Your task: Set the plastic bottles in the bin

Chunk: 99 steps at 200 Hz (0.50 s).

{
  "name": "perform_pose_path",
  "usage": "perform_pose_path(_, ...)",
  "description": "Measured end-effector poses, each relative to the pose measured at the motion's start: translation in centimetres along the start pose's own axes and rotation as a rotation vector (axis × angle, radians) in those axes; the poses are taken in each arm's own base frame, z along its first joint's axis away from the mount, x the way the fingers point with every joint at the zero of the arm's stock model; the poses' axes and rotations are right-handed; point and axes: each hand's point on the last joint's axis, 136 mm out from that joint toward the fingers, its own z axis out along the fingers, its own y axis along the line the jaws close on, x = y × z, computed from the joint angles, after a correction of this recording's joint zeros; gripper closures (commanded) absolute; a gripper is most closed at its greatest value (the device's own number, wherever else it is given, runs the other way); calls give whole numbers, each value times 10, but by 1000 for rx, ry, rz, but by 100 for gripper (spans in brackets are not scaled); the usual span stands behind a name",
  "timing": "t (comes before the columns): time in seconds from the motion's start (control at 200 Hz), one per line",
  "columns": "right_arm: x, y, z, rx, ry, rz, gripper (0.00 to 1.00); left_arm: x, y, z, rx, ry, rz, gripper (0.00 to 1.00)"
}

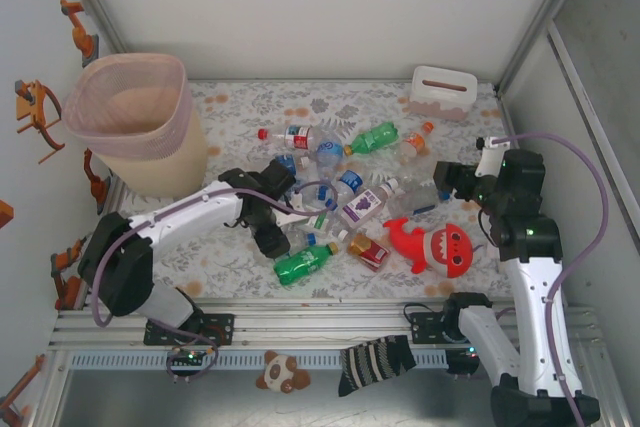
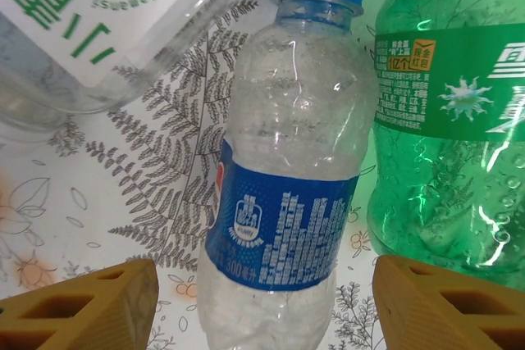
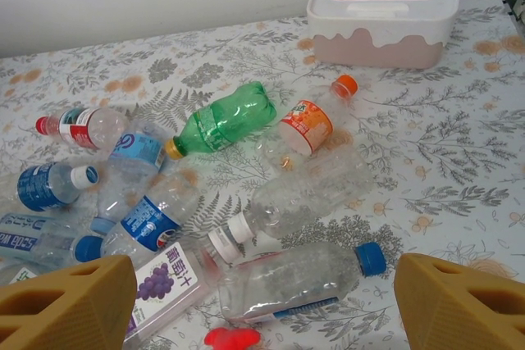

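Observation:
Several plastic bottles [image 1: 340, 187] lie in a loose pile mid-table. The tall pink bin [image 1: 95, 77] stands at the back left, apart from them. My left gripper [image 1: 288, 233] is low over the pile's near-left side. In the left wrist view it [image 2: 262, 309] is open, its fingertips [image 2: 90, 309] straddling a clear bottle with a blue label and blue cap [image 2: 283, 227], with gaps on both sides. A green bottle [image 2: 447, 137] lies just right of it. My right gripper [image 1: 455, 179] is open above the pile's right side; its wrist view has a clear blue-capped bottle [image 3: 295, 284] between its open gripper [image 3: 262, 301].
A red shark plush [image 1: 437, 246] lies near the right of the pile. A white slotted box [image 1: 443, 92] stands at the back right. A striped sock [image 1: 375, 362] and a small plush toy [image 1: 282, 373] rest by the near rail. Walls close in both sides.

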Motion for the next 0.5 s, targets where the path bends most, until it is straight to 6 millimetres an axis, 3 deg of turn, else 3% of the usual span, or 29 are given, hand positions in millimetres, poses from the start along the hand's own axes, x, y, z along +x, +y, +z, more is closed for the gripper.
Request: perform_pose_path(0.496,4,0,0,2,14,-4,19,4,-5,37,52,96,10,29)
